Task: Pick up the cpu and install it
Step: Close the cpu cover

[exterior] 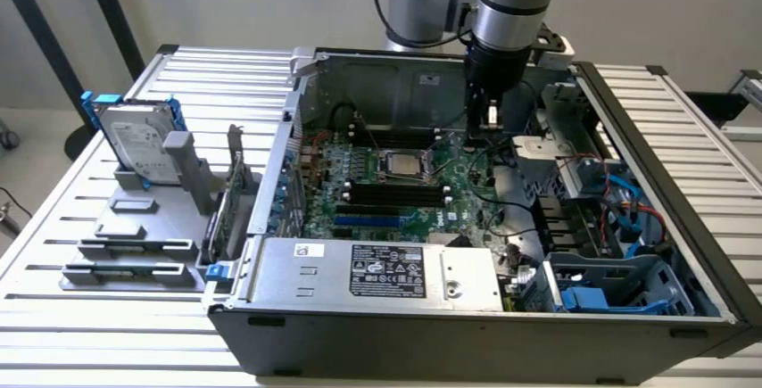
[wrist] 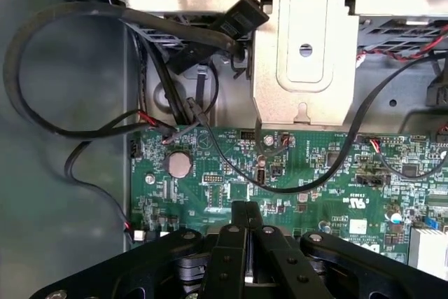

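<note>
The cpu (exterior: 405,164) is a small silver-grey square lying flat in the socket at the middle of the green motherboard (exterior: 357,201), inside the open computer case (exterior: 476,334). My gripper (exterior: 483,131) hangs inside the case near the back wall, beyond the socket and toward the exterior view's right, apart from the cpu. In the wrist view the black fingers (wrist: 234,243) press together above the motherboard's (wrist: 315,173) corner, so the gripper (wrist: 245,209) is shut, and nothing shows between them.
A grey holder (exterior: 131,254) on the slatted table at the exterior view's left carries a silver hard drive (exterior: 134,143) with blue brackets. Black cables (wrist: 63,131) and a metal bracket (wrist: 304,54) lie close under the gripper. The power supply (exterior: 369,272) fills the left and middle of the case front.
</note>
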Motion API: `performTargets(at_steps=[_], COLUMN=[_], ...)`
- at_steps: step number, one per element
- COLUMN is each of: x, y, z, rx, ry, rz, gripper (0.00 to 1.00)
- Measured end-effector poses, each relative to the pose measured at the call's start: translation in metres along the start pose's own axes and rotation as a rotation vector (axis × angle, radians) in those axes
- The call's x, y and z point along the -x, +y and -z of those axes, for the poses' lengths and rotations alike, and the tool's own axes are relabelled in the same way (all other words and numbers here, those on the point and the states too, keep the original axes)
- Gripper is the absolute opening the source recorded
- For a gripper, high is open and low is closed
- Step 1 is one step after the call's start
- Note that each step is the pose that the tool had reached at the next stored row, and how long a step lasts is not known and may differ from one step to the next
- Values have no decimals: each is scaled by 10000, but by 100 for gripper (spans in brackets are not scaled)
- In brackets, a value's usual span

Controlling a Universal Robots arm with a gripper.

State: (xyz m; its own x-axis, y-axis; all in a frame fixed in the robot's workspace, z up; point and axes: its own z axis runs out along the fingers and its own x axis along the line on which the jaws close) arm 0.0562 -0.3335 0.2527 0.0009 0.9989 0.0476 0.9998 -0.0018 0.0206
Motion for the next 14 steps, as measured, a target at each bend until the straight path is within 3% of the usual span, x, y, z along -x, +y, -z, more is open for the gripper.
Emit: performTargets(at_steps=[3,4,7,9,11,14], x=[2,4,7,11,16,24], y=[-11,-11,-11,-11,-11,-11], z=[-39,-40,-41,-40,-39,-36], rx=[-5,-35,-242,-348,-419,-475], ry=[30,48,72,71,71,72], rz=[22,28,39,51,64,84], gripper=[11,11,11,11,11,11])
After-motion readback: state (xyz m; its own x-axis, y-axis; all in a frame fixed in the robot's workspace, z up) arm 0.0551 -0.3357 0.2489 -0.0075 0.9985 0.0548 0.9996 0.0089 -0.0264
